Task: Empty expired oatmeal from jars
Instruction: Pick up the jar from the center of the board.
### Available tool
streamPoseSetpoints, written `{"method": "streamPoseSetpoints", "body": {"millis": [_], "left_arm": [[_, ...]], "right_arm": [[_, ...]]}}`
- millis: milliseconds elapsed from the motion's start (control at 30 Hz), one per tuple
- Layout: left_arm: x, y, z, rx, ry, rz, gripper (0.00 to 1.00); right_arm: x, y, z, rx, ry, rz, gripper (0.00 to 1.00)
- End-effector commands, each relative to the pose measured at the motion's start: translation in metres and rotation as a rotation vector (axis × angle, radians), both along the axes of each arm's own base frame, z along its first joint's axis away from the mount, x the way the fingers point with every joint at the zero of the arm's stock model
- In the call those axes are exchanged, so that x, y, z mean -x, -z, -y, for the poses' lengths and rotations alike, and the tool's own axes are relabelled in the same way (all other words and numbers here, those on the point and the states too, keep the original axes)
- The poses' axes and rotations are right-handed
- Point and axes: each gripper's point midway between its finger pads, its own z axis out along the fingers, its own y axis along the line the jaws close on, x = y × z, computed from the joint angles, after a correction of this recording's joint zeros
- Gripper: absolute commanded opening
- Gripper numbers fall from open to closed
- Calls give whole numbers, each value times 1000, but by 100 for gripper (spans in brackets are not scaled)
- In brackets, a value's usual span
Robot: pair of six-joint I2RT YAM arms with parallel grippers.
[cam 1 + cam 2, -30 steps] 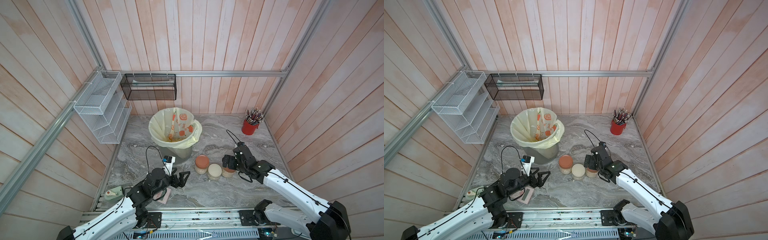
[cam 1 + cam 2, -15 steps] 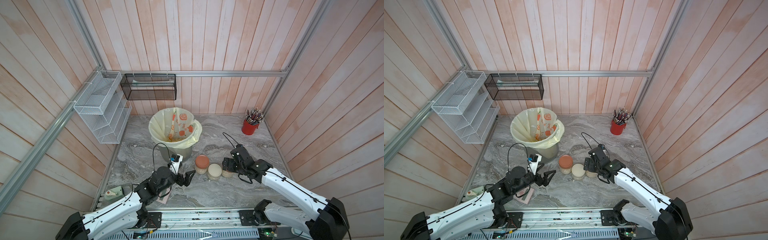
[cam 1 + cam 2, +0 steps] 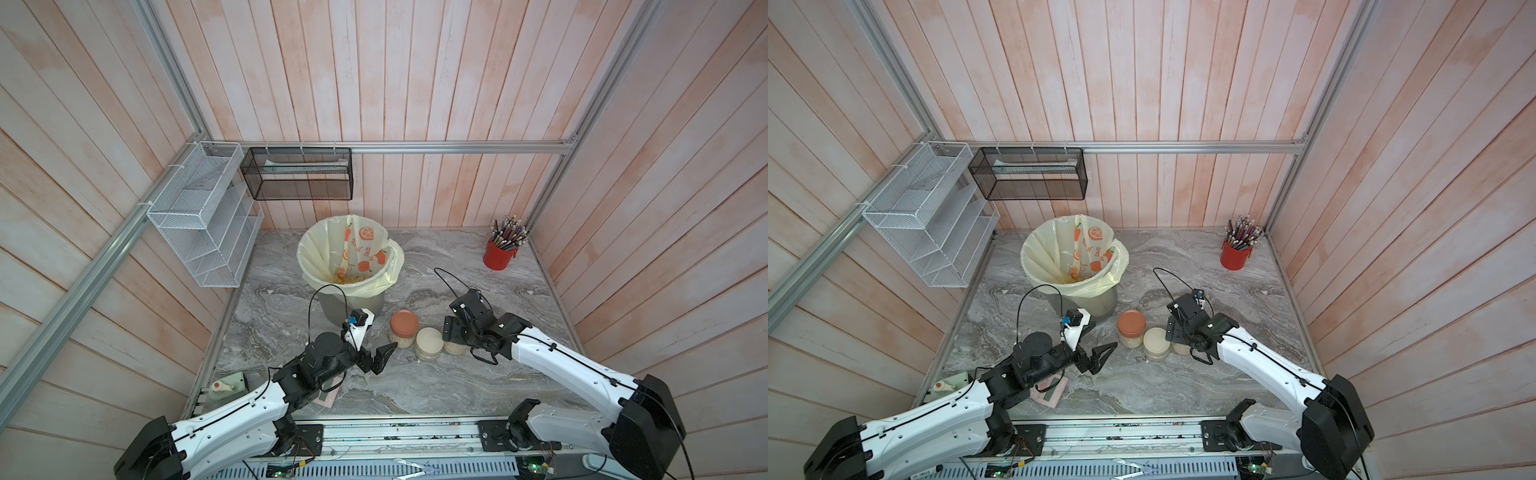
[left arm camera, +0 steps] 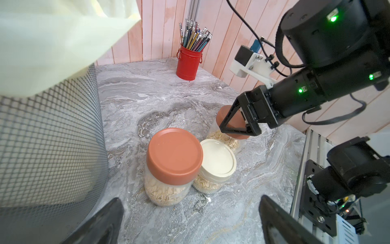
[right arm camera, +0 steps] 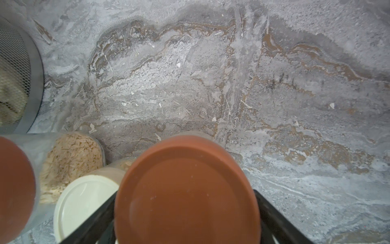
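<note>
Now your right gripper (image 5: 185, 192) is straddling the terracotta-orange screw lid (image 5: 185, 164) of a clear round jar (image 4: 226, 138), fingers (image 5: 101, 213) just beside its rim; you cannot tell if they are clamping. Your left gripper (image 3: 383, 358) is hovering wide open near another terracotta-lidded clear jar (image 4: 174, 156). Pale flaky oatmeal (image 4: 162, 192) is sitting inside both.

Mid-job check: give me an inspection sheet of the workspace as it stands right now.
Surface: marble tabletop, a few stray flakes.
Job's things: three upright, lidded jars holding oatmeal, clustered: near terracotta jar, cream jar, far terracotta jar; lined bin behind them.
Clutter: red pencil cup, pink pad, green device.
Grippers: left gripper open, short of the jars; right gripper jaws flank the far terracotta jar's lid, grip unconfirmed.
Cables: left cable and right cable loop free.
Surroundings: white rack, black basket, plank walls.
</note>
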Motion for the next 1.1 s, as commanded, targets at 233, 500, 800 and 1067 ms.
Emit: {"method": "streamPoseSetpoints", "body": {"millis": [233, 500, 800, 1067], "left_arm": [[-1, -21, 20, -17, 85, 117, 100], [-3, -22, 24, -21, 95, 135, 100], [-4, -28, 28, -40, 118, 179, 100], [-3, -40, 41, -33, 174, 224, 100]], "right_arm": [[2, 5, 5, 47, 22, -26, 94], [1, 4, -1, 40, 3, -25, 94], [4, 9, 3, 53, 14, -30, 87], [3, 8, 3, 48, 10, -16, 65]]}}
